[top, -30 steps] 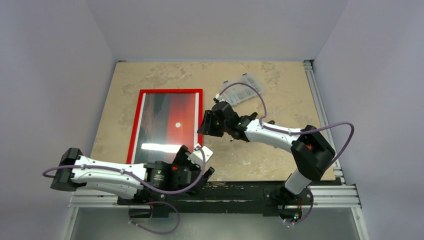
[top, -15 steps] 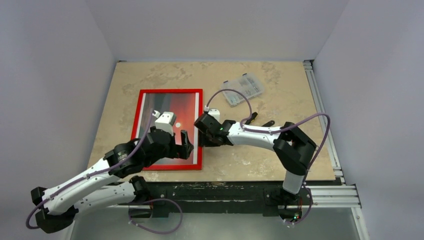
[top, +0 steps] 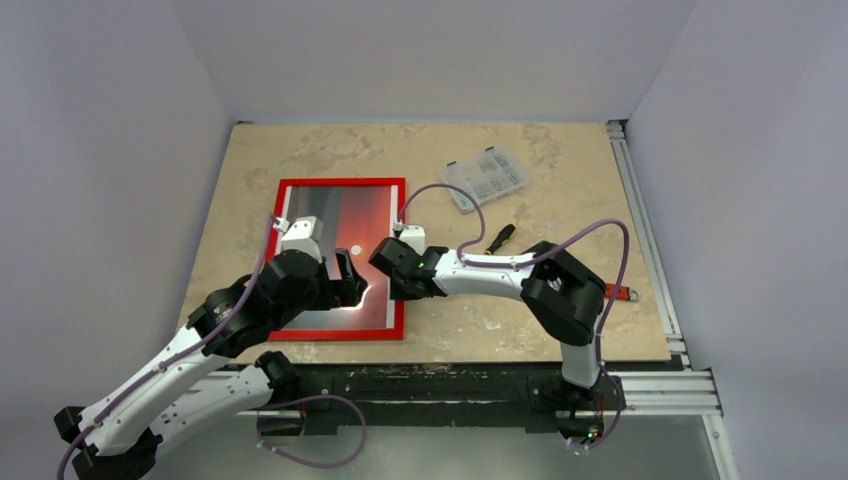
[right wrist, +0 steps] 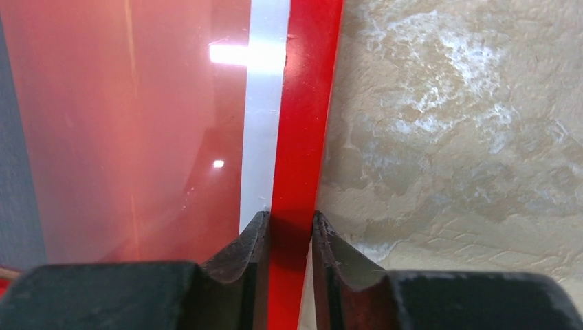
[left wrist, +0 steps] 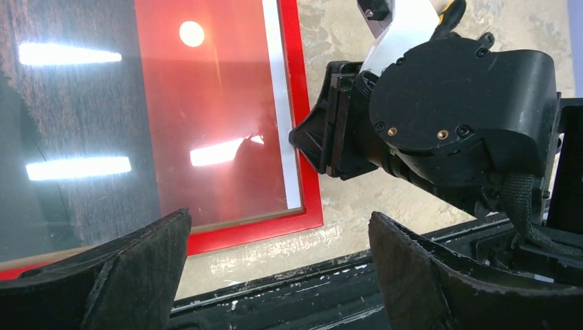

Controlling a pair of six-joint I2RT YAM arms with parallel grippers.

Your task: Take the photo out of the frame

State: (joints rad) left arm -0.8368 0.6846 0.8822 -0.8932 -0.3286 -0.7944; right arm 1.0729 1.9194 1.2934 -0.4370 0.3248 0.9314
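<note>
— Where is the photo (top: 335, 235)?
— It lies flat inside the frame (top: 399, 210) on the table (top: 480, 310), with its long axis pointing away from the arm bases.
— Which pincer is nearer?
— The right gripper (right wrist: 289, 230). Its arm reaches low to the left, and it clamps the frame's right rail. The left gripper (left wrist: 278, 216) hovers over the near part, spread wide and holding nothing.

On your bench (top: 590, 180) you have:
- Frame (top: 340, 183): lies flat, left of centre, toward the near edge.
- Photo (top: 345, 215): inside the frame.
- Parts box (top: 486, 178): right of centre, toward the far edge.
- Screwdriver (top: 500, 238): before the parts box, right of the frame.
- Right gripper (right wrist: 289, 230): astride the frame's right rail.
- Left gripper (left wrist: 275, 237): above the frame's near end.
</note>
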